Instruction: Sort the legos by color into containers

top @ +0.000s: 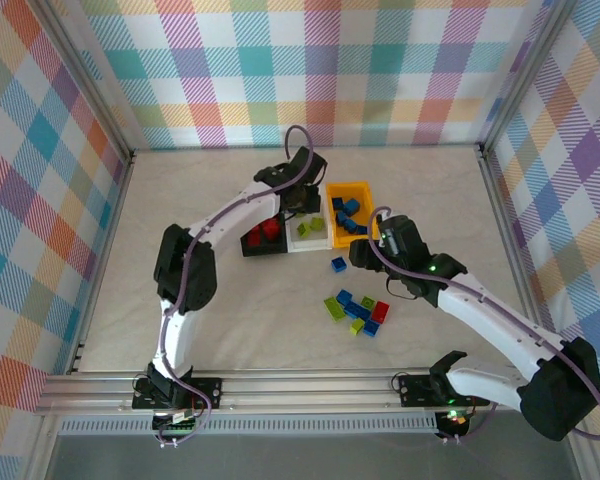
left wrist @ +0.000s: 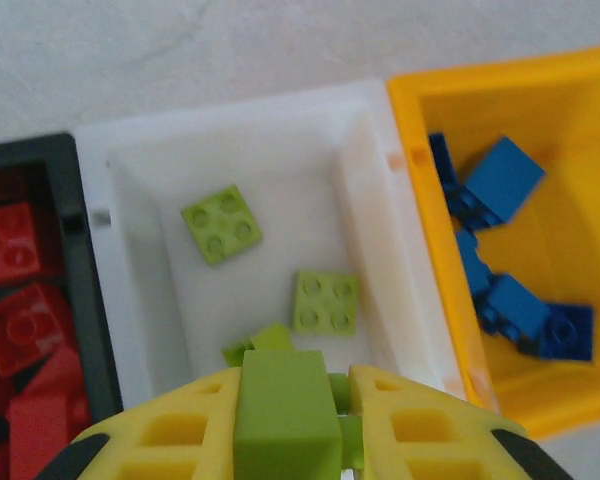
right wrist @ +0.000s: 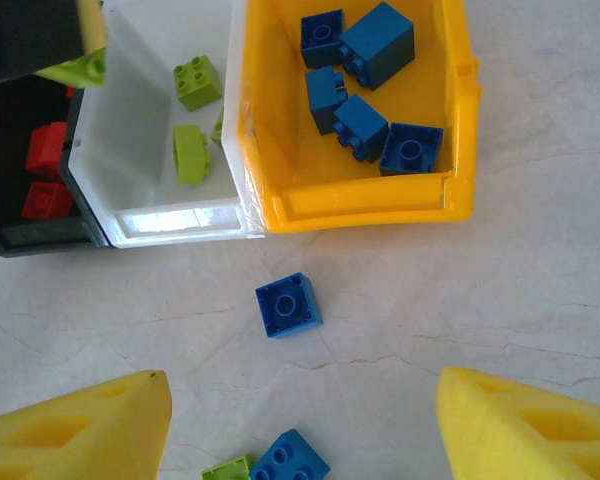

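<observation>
**Lime-green brick above the white bin: handling notes**

Lime-green plastic, hard and glossy: the held brick point(left wrist: 285, 430) is clamped between the jaws of the left gripper point(left wrist: 295, 392), directly above the white bin point(left wrist: 240, 115), where other green bricks lie. The black bin point(left wrist: 40, 150) on one side holds red bricks, and the orange-yellow bin point(left wrist: 500, 75) on the other holds blue. The right gripper point(right wrist: 302, 425) hovers over the table with its jaws wide apart and empty. A loose blue brick point(right wrist: 288, 304) lies just ahead of it, near the yellow bin's front wall. The remaining pile point(top: 358, 312) of mixed bricks lies on the table, apart from the bins. Judged from their form, the bricks are light, rigid and smooth-sided — likely to slip or twist if pinched by a corner. The flat opposing side walls look like the best purchase, with the jaws squared to them and the studs left free.
</observation>
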